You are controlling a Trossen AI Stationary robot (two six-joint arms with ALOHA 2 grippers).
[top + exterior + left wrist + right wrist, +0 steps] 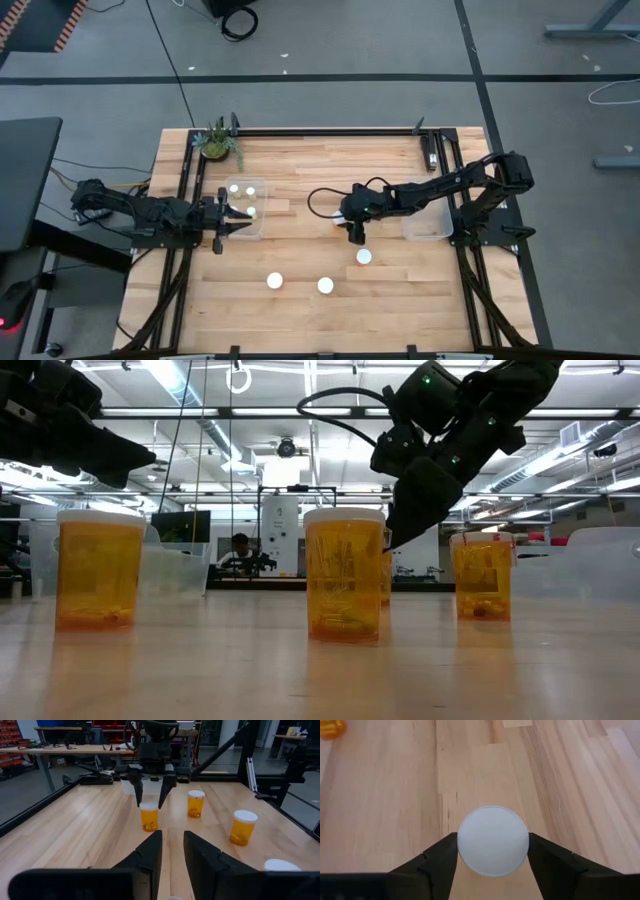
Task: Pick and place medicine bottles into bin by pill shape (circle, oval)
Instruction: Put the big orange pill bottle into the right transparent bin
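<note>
Your right gripper (pixel 492 851) is sitting down over a medicine bottle (pixel 492 840) near the middle of the table (pixel 330 180), and its fingers (pixel 437 857) are bracketing the round white cap on both sides, pads right at the cap's edge. You're looking at jaws closing in, though whether they're already squeezing can't be told for certain.

Judging by the look of it, you're handling something light and stiff: a small hard plastic bottle, smooth-sided, likely to slip or tip if you pinch off-centre. The cap is your widest, firmest part, so you're taking hold across its full diameter, bottle centred between the pads.

Three more bottles (pixel 325 285) are standing just beyond your fingertips toward the table's front edge.

Your left gripper (pixel 172 855) is waiting over the clear bin (pixel 247 208) on its own side, fingers nearly together and nothing visibly between them.
</note>
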